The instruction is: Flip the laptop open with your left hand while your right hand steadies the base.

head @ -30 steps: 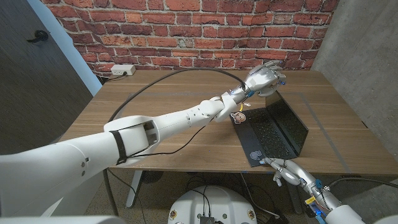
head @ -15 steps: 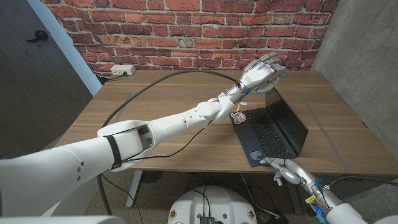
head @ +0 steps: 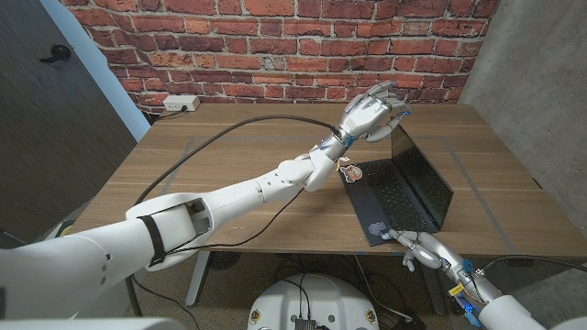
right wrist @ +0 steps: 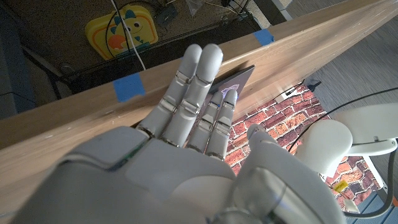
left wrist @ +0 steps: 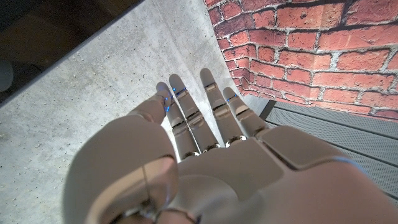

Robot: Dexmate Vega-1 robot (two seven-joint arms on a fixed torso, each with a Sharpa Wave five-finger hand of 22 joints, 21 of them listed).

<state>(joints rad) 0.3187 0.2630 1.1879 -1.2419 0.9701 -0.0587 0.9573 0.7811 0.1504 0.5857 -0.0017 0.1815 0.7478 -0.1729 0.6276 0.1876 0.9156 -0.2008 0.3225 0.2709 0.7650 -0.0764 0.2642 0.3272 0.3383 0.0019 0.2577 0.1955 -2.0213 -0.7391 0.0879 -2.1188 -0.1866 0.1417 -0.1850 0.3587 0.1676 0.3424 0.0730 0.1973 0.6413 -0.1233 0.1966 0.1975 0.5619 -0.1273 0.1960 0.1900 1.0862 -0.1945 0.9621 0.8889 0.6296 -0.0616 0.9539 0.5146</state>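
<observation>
The black laptop stands open at the table's right, its screen upright on the right side of the keyboard. My left hand hovers above the lid's far corner with fingers spread, holding nothing and clear of the lid; the left wrist view shows this left hand with its fingers stretched out. My right hand sits at the table's front edge by the base's near corner. In the right wrist view the right hand reaches its straight fingertips onto the laptop's corner.
A black cable arcs over the wooden table from the back towards the front left. A white power strip lies at the back left by the brick wall. Blue tape marks the table's front edge.
My left hand has drawn back a little to the left and up. The screen stays upright. The right hand has kept its place at the base's near corner.
</observation>
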